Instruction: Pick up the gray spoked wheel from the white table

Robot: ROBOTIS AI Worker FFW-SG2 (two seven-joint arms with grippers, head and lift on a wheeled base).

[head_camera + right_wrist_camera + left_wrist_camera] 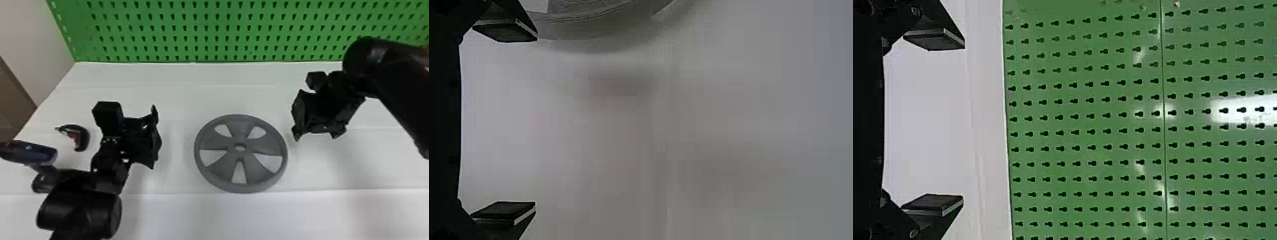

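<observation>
The gray spoked wheel (217, 162) lies flat on the white table (178, 95), near its middle. To the wheel's left is my left gripper (155, 137), apart from it; in the left wrist view the left gripper (964, 122) stands open with nothing between its fingers. Off the wheel's right side, close to its rim, is my right gripper (297, 115). The right wrist view has the right gripper (536, 122) open and holding nothing, with part of the wheel's rim (594, 27) beside one finger.
A green pegboard (223, 32) rises behind the table. A small dark and red object (82, 137) lies left of my left gripper. Near the left edge, a dark blue, rounded object (35, 152) shows beside the left arm.
</observation>
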